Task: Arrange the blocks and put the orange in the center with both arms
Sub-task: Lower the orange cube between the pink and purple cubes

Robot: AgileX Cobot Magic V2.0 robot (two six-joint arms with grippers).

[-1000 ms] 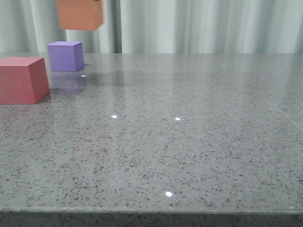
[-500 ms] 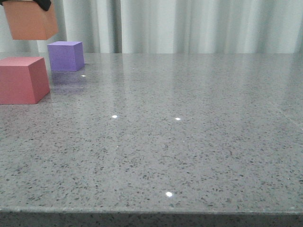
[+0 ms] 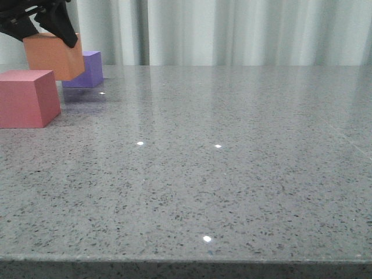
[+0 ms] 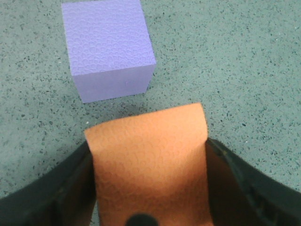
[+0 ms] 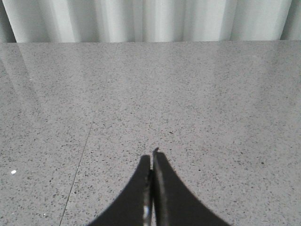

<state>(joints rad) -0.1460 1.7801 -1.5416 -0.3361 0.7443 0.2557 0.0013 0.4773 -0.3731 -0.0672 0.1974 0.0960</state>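
Observation:
My left gripper (image 3: 43, 26) is shut on the orange cube (image 3: 53, 56), holding it low at the far left, between the red cube (image 3: 28, 97) and the purple cube (image 3: 90, 68). In the left wrist view the orange cube (image 4: 149, 160) fills the space between the dark fingers (image 4: 61, 188), with the purple cube (image 4: 109, 47) on the table just beyond it. The orange cube hides part of the purple one in the front view. My right gripper (image 5: 151, 157) is shut with nothing in it, over bare table; it does not show in the front view.
The grey speckled table (image 3: 221, 163) stretches right and forward from the cubes. Pale curtains (image 3: 244, 32) hang behind its far edge. A thin seam line (image 5: 77, 169) runs across the table in the right wrist view.
The left gripper has carried the orange cube leftward and then down, from above the purple cube to a spot between the red and purple cubes. The red and purple cubes have not moved.

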